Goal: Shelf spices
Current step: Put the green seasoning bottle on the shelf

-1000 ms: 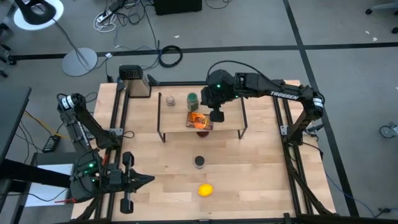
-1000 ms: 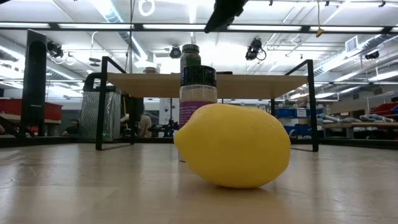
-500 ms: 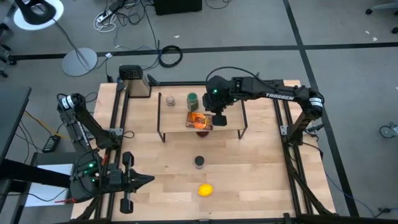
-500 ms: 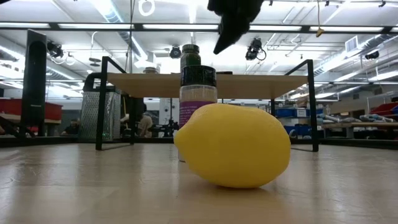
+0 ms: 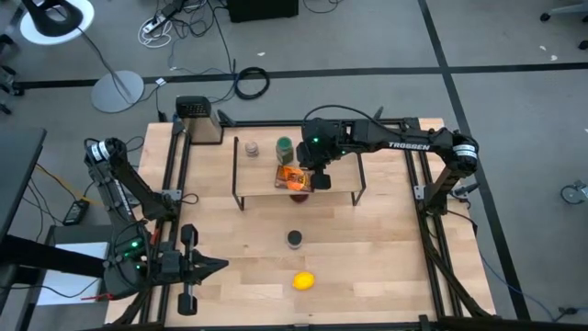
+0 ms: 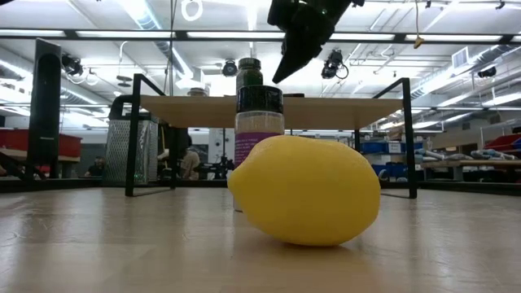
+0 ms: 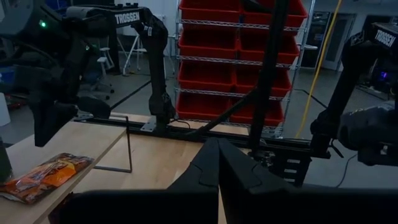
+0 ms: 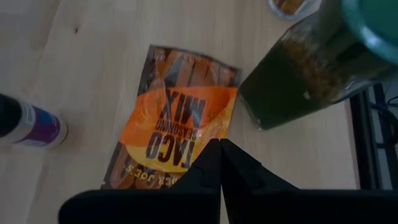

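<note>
Right end effector (image 5: 321,177), shut tight and empty, hangs over the shelf (image 5: 340,171); next it should probably fetch the purple jar (image 5: 294,239) at six o'clock.

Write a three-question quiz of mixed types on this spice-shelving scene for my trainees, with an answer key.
1. True or false: the orange packet lies on the shelf.
2. Which spice stands on the table in front of the shelf, not yet shelved? A) green jar B) purple jar C) beige jar
3. Fill in: the right gripper hangs over the shelf with its fingers ____.

Key
1. True; the right wrist view shows it flat on the board beside the green jar.
2. B; it stands near the lemon.
3. Shut, holding nothing. The left gripper waits at the table's near left, also shut.
</note>
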`<control>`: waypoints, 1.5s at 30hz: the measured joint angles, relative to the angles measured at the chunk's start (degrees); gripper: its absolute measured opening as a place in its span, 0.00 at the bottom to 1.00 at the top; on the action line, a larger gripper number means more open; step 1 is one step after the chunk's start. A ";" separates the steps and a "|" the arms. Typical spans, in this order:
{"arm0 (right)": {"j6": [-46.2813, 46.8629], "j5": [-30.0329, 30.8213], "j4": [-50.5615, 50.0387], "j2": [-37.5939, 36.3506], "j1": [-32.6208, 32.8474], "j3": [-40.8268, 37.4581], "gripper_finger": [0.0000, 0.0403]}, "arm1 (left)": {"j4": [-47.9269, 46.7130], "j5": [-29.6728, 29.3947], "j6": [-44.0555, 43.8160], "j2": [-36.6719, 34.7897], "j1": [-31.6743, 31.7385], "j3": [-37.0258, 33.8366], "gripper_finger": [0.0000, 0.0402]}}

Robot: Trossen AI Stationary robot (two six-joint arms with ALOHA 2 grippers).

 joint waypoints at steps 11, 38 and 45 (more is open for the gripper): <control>-0.93 0.01 2.72 0.00 0.00 -0.21 0.00 | 0.02 0.00 0.02 0.01 0.01 0.00 0.01; -5.68 1.95 10.39 0.00 -1.13 -0.21 0.00 | -0.20 0.02 1.75 -0.01 1.93 0.00 0.01; -5.66 4.16 10.33 0.00 -2.69 -0.21 0.00 | -0.20 0.02 1.75 -0.01 1.96 0.00 0.01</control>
